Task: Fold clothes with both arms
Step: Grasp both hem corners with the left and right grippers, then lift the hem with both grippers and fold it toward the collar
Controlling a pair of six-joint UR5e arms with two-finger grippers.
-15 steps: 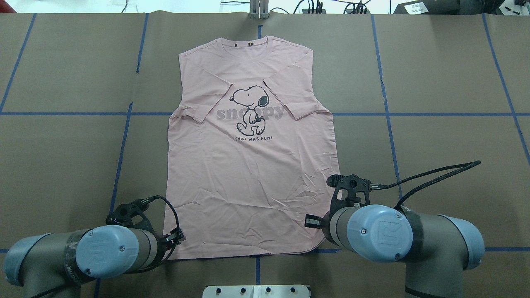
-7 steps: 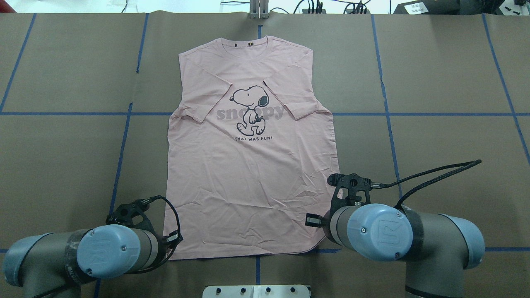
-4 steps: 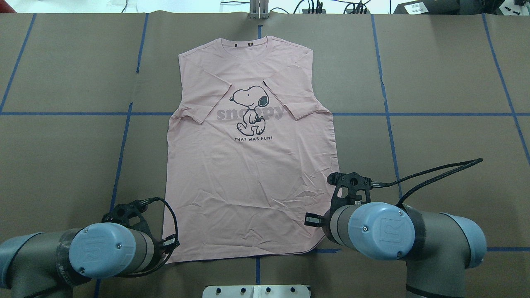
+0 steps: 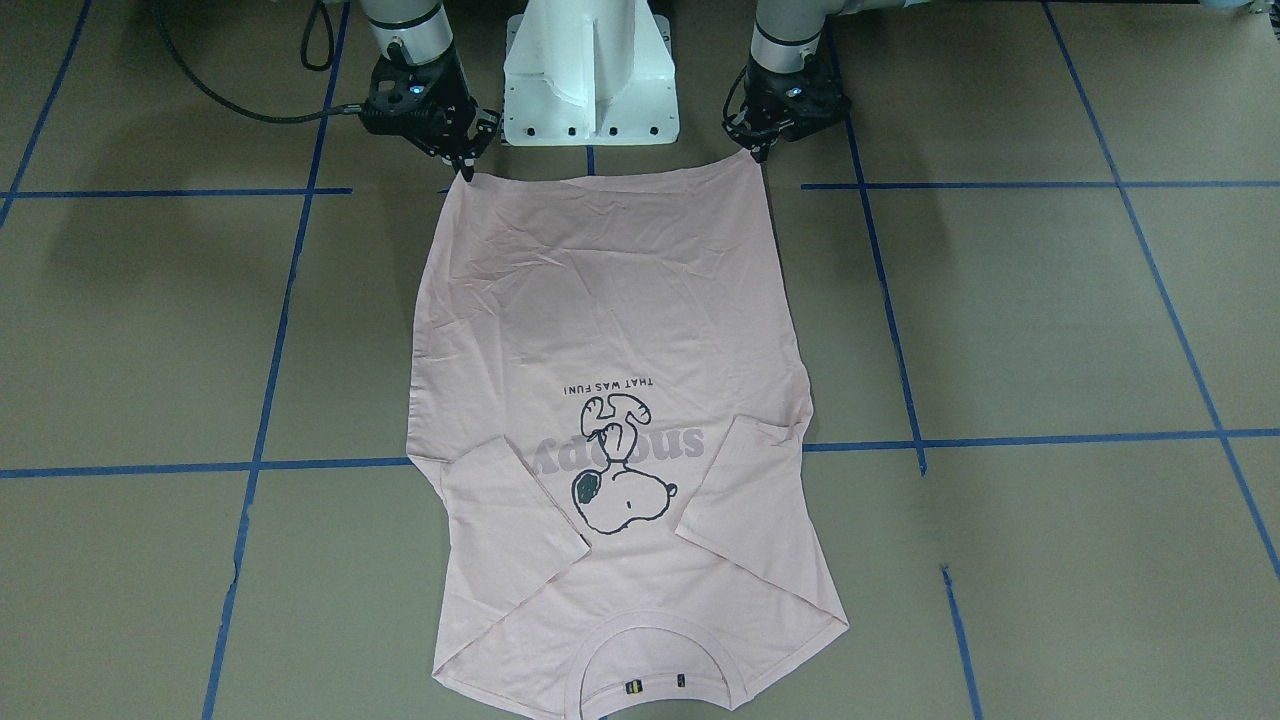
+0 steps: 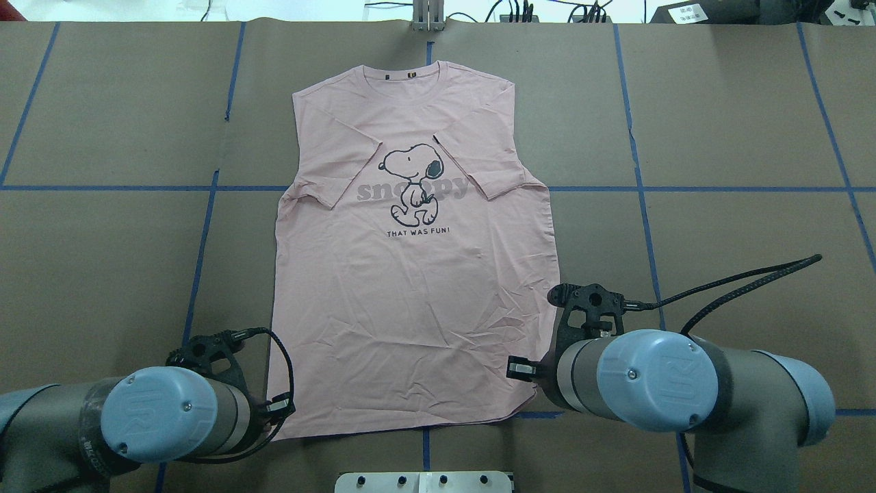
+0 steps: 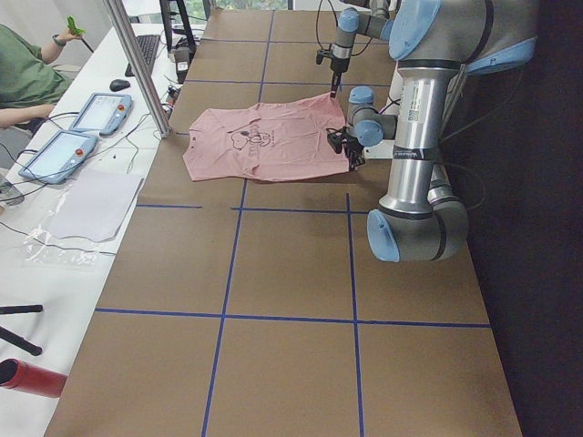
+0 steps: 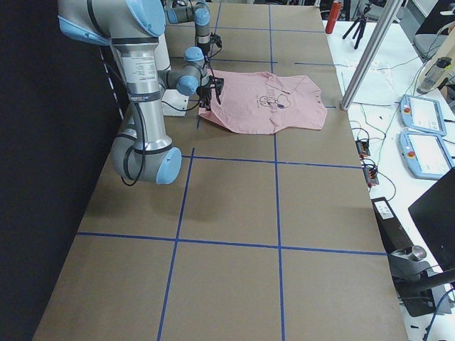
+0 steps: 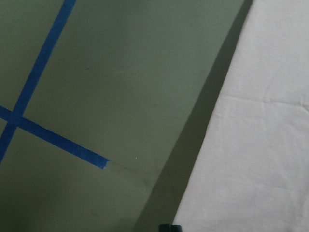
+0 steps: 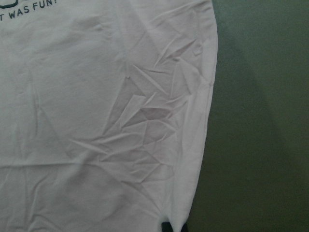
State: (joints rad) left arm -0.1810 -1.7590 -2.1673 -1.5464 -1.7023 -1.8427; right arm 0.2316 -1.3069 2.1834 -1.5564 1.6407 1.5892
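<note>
Left hand and right hand each seem pinched shut on a hem corner of the shirt, lying flat, print up, on the table. Holding both corners should let the hem lift evenly for folding.

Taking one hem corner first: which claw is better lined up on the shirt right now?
Right, probably. In its wrist view, the fingertip of the right claw lies within the T-shirt hem corner. The fingertip of the left claw straddles the cloth's edge, partly over the shadowed table.
</note>
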